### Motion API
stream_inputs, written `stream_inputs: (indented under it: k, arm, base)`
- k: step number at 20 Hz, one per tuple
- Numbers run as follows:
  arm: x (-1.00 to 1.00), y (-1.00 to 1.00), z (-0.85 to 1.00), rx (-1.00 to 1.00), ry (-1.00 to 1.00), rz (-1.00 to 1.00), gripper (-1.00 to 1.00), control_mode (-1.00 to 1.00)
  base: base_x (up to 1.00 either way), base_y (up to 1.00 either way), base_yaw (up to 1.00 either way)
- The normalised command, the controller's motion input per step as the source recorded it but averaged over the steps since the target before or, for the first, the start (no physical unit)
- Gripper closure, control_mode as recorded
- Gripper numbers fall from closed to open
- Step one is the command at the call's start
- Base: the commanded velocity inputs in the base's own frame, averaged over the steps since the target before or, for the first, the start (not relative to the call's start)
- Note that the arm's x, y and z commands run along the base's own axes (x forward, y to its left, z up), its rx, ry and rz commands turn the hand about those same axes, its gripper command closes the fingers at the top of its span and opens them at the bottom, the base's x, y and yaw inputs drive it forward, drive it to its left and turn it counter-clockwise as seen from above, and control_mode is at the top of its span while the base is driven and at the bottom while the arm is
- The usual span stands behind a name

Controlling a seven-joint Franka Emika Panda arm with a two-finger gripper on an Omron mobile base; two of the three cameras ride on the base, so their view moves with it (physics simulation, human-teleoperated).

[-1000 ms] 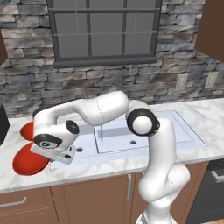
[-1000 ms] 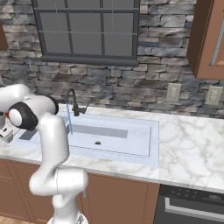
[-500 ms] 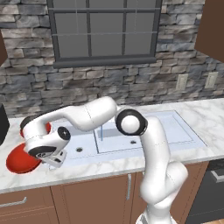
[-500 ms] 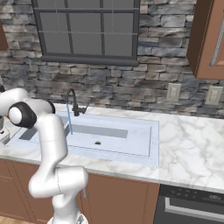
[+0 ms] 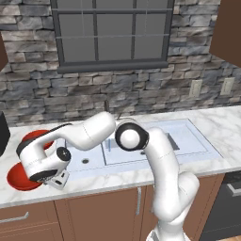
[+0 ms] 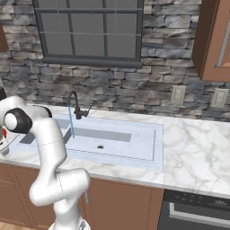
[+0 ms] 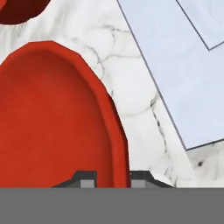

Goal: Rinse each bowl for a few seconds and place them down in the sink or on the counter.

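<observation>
White Franka Panda arm (image 5: 160, 164), glossy rounded link shells, fat tube segments. Dark grey-black discs at the joints: one big round cap at the elbow (image 5: 129, 137), a smaller one near the wrist (image 5: 63, 154), another black cap in the right base view (image 6: 12, 121). Dark band around the wrist housing. Boxy white hand with small dark and grey details on its underside. Gripper (image 7: 113, 178): two small dark grey finger tips (image 7: 86, 178) with lighter grey square pads. No cables, no readable markings.
</observation>
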Motion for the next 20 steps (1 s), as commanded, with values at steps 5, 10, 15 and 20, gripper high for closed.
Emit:
stream_inputs:
  k: [5,10,15,20]
  arm:
    - [0.18,0.35,-0.02,-0.20,0.06,-0.09,1.00,-1.00]
    - [0.23,0.58,0.04,-0.19,0.03,-0.11,-1.00,-1.00]
    - [0.23,0.59,0.14,-0.20,0.01,-0.11,-1.00,-1.00]
    - [0.05,0.18,0.16,-0.17,-0.04,-0.06,-1.00,-1.00]
  base:
    - [0.00,0.00,0.00]
    - [0.00,0.00,0.00]
    - [0.00,0.00,0.00]
    - [0.00,0.00,0.00]
